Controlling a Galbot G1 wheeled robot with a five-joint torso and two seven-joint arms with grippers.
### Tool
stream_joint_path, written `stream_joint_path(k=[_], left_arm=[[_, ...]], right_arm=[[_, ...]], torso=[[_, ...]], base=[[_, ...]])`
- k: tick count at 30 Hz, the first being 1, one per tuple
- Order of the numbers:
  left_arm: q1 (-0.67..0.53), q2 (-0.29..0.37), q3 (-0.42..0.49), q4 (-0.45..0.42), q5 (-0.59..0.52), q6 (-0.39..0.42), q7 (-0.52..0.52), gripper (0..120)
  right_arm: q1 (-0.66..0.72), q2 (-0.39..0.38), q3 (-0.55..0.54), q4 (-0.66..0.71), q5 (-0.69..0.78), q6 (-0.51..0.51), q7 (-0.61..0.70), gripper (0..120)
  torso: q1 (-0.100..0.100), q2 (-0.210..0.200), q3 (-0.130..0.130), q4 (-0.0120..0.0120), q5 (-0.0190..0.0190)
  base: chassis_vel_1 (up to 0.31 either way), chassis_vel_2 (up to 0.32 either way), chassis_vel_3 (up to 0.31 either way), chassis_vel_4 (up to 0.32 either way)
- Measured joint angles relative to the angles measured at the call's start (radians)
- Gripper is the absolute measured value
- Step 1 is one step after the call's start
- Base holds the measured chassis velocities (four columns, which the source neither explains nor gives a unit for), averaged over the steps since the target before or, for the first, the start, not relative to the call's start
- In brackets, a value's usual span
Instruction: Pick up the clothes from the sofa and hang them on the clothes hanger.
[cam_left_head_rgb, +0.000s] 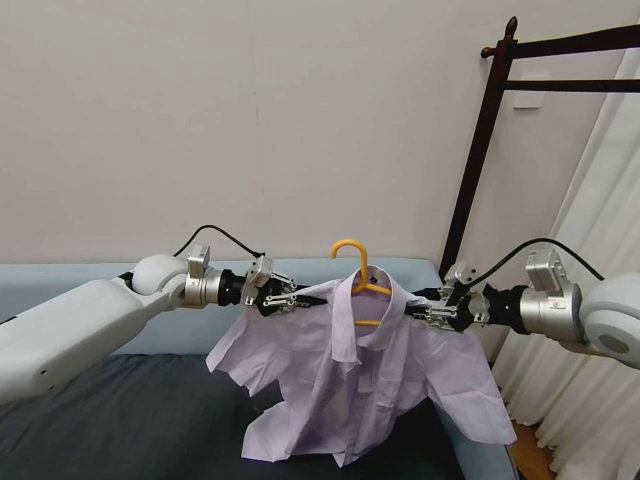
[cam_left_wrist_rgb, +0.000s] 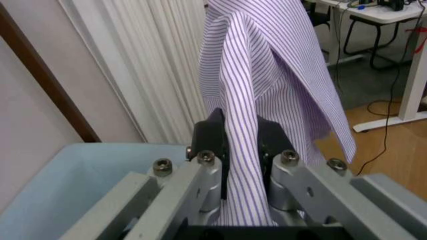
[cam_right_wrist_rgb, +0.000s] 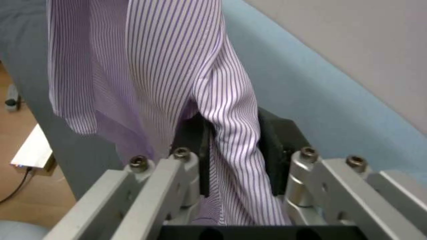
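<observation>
hanging shirt (cam_left_head_rgb: 345, 385) pinched in left pincer (cam_left_head_rgb: 300, 298), right pincer (cam_left_head_rgb: 420, 316) closing on it

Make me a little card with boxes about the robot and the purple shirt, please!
Shirt: purple stripes, short sleeves, held up over the sofa
Hanger: yellow, tucked inside the shirt's collar, hook poking out on top
Left pincer: shut on one shoulder of the shirt
Right pincer: closing on the other shoulder
Sofa: light blue with a dark seat, below the shirt
Wooden rack: dark, stands to the robot's right, apart from the hanger
</observation>
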Motion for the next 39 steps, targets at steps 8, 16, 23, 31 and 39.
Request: stream_joint_path(k=[8, 16, 23, 31, 39], left_arm=[[-0.002, -0.001, 0.003, 0.007, 0.015, -0.013, -0.001, 7], [-0.002, -0.005, -0.014, 0.044, 0.064, -0.028, -0.022, 19], [-0.016, -0.005, -0.026, 0.047, 0.079, -0.047, -0.057, 42], [0.012, -0.003, -0.127, 0.039, 0.087, -0.058, -0.111, 70], [0.182, 0.027, -0.327, -0.106, 0.074, -0.058, -0.341, 98]], right_arm=[[-0.005, -0.002, 0.006, 0.007, 0.024, -0.003, -0.003, 14], [-0.018, -0.030, 0.033, 0.017, 0.056, -0.002, -0.001, 11], [-0.025, -0.025, 0.038, 0.024, 0.096, -0.023, 0.045, 8], [-0.030, -0.001, 0.090, 0.011, 0.228, -0.078, 0.167, 7], [-0.023, 0.020, 0.219, -0.004, 0.375, -0.122, 0.344, 7]], torso=[[0.000, 0.000, 0.000, 0.0002, 0.0000], [0.000, 0.000, 0.000, 0.0002, -0.0001], [0.000, 0.000, 0.000, 0.0001, 0.0000], [0.000, 0.000, 0.000, 0.0000, 0.0001], [0.000, 0.000, 0.000, 0.0003, 0.0002]], base=[[0.000, 0.000, 0.000, 0.000], [0.000, 0.000, 0.000, 0.000], [0.000, 0.000, 0.000, 0.000], [0.000, 0.000, 0.000, 0.000], [0.000, 0.000, 0.000, 0.000]])
